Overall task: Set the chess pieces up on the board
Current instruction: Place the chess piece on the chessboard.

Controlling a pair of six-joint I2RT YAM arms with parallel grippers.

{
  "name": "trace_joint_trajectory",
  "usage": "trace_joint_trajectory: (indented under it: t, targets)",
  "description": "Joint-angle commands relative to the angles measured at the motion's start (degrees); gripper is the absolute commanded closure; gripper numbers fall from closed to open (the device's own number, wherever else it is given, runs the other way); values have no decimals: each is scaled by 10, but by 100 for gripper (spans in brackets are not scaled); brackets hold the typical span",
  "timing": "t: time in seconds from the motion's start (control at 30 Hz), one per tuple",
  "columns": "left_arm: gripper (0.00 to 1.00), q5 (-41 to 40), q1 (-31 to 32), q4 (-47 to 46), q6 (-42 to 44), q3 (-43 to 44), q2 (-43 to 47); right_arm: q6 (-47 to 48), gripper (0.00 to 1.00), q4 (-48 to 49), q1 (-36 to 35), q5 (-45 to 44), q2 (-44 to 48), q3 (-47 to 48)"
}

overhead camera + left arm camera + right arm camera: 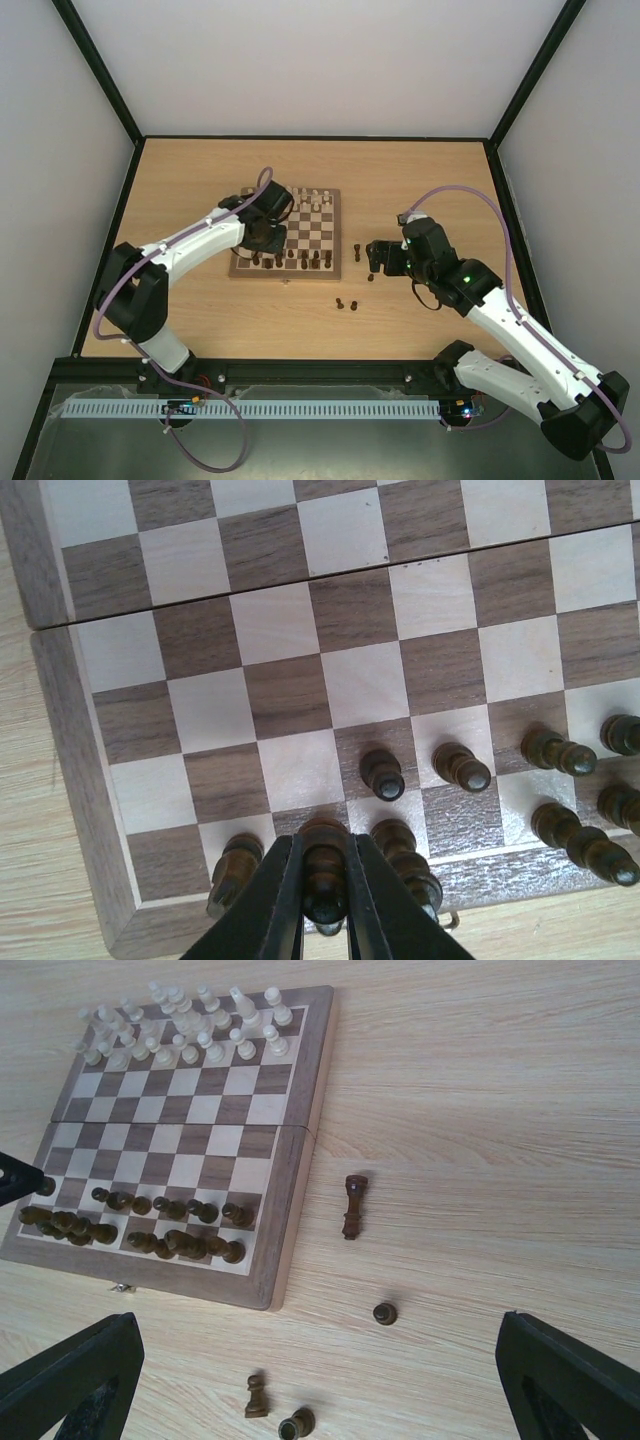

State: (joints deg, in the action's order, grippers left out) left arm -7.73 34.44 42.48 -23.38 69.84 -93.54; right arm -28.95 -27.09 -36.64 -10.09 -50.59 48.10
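My left fingers (278, 898) were clamped on the waist of a dark piece (325, 870), which I judged light, hard and easily toppled, over the board (70, 740) edge nearest them, while my right fingers (75, 1380) stood apart above loose pieces (354, 1205) on the worktop (480, 1110).

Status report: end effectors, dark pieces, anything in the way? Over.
Left end effector shut on a dark piece at the board's edge row. Right end effector open, empty. Four dark pieces loose on the table. Nothing blocking them.

Board (88, 780): checkered in dark brown and cream, framed in brown. Chess pieces (353, 1205): coloured dark brown. Other chessmen (243, 1048): coloured cream-white. Surface (480, 1110): patterned in pale wood grain.
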Motion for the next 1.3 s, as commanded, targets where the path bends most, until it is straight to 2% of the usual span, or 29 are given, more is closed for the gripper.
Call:
trace_joint_trajectory:
  t: [0.0,0.67,1.13,1.27]
  targets:
    - [91,7,-1,-23,-1,-10,-20,4,3,0,2,4,-2,-7]
    - [90,6,-22,-68,1,-39,-54,6,3,2,2,11,-3,-8]
    - [85,-2,-23,-74,2,-41,-67,6,3,2,2,15,-4,-8]
    - [81,-4,-23,-75,2,-40,-70,6,3,2,2,16,-4,-9]
